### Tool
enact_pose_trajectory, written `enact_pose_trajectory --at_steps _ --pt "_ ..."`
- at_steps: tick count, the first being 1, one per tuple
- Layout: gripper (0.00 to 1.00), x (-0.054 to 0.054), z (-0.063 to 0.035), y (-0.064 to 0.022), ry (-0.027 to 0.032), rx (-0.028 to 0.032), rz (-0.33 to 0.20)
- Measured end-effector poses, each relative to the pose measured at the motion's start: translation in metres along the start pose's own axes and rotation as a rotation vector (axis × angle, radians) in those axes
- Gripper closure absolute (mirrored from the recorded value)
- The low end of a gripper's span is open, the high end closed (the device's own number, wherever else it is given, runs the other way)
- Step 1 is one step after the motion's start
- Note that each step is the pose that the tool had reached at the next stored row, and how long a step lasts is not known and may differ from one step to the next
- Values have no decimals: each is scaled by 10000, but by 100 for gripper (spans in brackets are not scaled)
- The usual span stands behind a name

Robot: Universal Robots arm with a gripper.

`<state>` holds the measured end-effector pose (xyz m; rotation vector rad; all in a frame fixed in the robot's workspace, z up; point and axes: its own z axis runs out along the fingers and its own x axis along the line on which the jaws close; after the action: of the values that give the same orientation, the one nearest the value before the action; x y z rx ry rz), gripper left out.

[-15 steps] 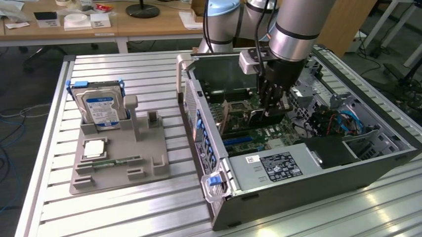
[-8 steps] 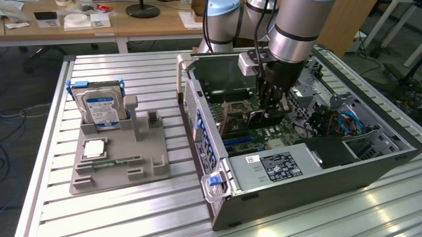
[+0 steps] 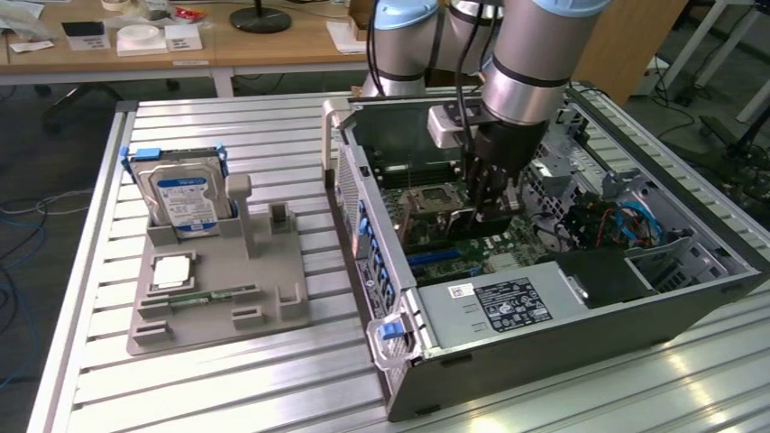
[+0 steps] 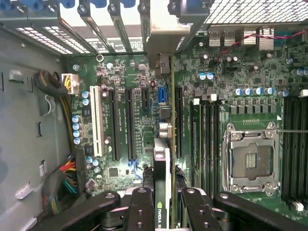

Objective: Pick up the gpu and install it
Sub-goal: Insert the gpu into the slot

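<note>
Jaws pinch the gpu [image 4: 161,175] edge-on between them.

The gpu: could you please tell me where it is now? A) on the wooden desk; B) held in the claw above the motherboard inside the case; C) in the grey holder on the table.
B: the claw grips the gpu edge-on over the motherboard inside the open case.

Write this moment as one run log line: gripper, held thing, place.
gripper: shut on gpu | place: inside computer case, over motherboard slots | seated: cannot tell
</note>
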<state>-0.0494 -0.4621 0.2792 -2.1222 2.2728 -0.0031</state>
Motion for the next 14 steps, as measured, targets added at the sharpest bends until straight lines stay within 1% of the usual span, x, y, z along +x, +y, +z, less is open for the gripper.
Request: enact_pose_trajectory --at_steps 9,14 --pt "73 42 29 47 -2 0 -9" --pt "73 48 42 84 -1 0 -11"
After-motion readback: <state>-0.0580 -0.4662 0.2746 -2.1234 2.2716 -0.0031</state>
